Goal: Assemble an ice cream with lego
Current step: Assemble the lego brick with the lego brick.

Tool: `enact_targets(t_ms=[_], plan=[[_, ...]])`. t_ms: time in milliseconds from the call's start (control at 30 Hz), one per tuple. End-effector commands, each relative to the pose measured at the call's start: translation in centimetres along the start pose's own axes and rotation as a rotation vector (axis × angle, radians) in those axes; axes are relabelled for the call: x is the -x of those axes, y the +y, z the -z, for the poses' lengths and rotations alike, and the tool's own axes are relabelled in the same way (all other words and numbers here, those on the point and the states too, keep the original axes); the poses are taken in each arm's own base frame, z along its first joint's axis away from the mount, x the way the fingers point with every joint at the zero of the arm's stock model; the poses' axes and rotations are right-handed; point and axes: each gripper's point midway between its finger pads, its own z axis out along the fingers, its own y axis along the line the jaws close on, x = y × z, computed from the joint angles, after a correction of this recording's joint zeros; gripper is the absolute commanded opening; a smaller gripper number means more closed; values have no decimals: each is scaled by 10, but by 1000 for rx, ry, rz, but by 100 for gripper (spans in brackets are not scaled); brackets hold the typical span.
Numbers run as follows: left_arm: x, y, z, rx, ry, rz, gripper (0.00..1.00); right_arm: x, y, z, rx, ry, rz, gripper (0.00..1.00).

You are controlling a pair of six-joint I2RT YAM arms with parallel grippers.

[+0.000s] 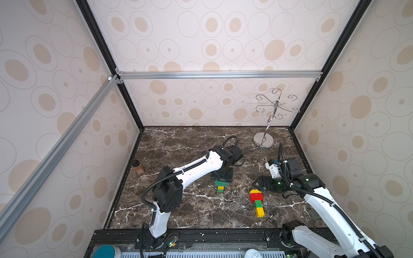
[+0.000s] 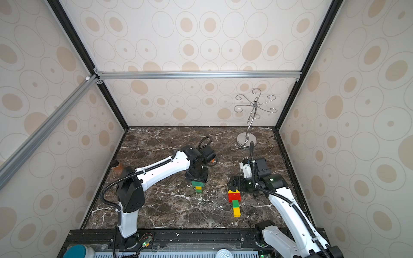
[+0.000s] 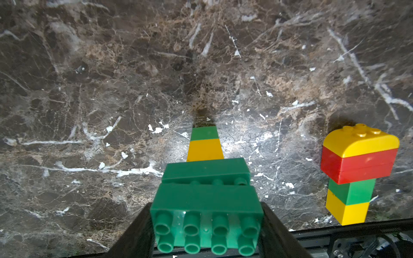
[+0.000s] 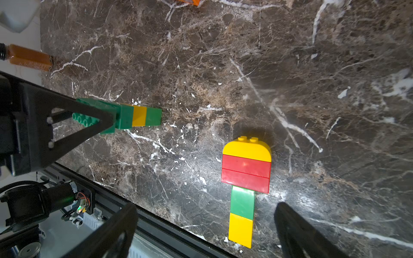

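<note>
We see the left gripper [image 3: 205, 206] pinching the top brick of an upright stack of chunky plastic bricks [image 3: 206, 172]. The stack is two green oblong bricks over a yellow and a green square one, near the middle of the dark brown marble tabletop [image 1: 178, 145]. We cannot tell whether its foot touches. The right gripper [image 4: 205, 205] hovers with fingers spread wide, holding nothing, near the dome end of a second assembly [image 4: 245, 174] lying flat: yellow dome, two red oblongs, green and yellow squares.
</note>
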Motion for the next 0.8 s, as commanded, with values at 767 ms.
enact_targets(t_ms=[767], plan=[[-15,20,-27,107,108,-85,40,-6,-2,1,7,3,6,99]])
